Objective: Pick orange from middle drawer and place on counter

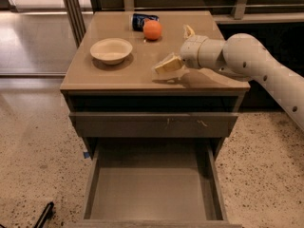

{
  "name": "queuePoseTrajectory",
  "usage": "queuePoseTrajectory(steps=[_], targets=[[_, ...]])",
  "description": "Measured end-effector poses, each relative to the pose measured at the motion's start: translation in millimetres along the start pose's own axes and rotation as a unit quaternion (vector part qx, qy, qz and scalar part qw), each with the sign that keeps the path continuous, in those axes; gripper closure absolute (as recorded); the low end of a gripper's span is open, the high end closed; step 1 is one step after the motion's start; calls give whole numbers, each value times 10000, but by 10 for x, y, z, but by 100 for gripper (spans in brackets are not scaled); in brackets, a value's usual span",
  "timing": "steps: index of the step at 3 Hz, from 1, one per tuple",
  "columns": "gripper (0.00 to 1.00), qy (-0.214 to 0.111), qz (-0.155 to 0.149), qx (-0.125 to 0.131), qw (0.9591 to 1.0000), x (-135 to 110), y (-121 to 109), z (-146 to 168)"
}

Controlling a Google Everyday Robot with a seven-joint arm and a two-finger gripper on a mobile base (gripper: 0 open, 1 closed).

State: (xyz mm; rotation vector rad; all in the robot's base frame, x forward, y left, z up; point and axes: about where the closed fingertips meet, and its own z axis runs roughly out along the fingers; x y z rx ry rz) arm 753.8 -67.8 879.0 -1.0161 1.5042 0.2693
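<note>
The orange [152,30] rests on the tan counter [118,75] near its back edge, just in front of a blue can [141,19]. My gripper [178,47] is over the right part of the counter, to the right of and nearer than the orange. It is open, empty and apart from the orange. One pale fingertip [167,64] hangs low over the counter and the other [189,31] points up. The middle drawer [152,194] is pulled out below, and its flat bottom is bare.
A cream bowl [111,50] stands on the left part of the counter. A shut grey drawer front [152,123] with pale scuffs sits above the open drawer. Speckled floor [33,141] surrounds the cabinet. A dark rod [45,215] lies at the bottom left.
</note>
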Motion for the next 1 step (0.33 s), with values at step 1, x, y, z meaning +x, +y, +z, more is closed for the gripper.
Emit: queuePoseTrajectory(steps=[1], targets=[[0, 0, 0, 0, 10000, 0, 0, 0]])
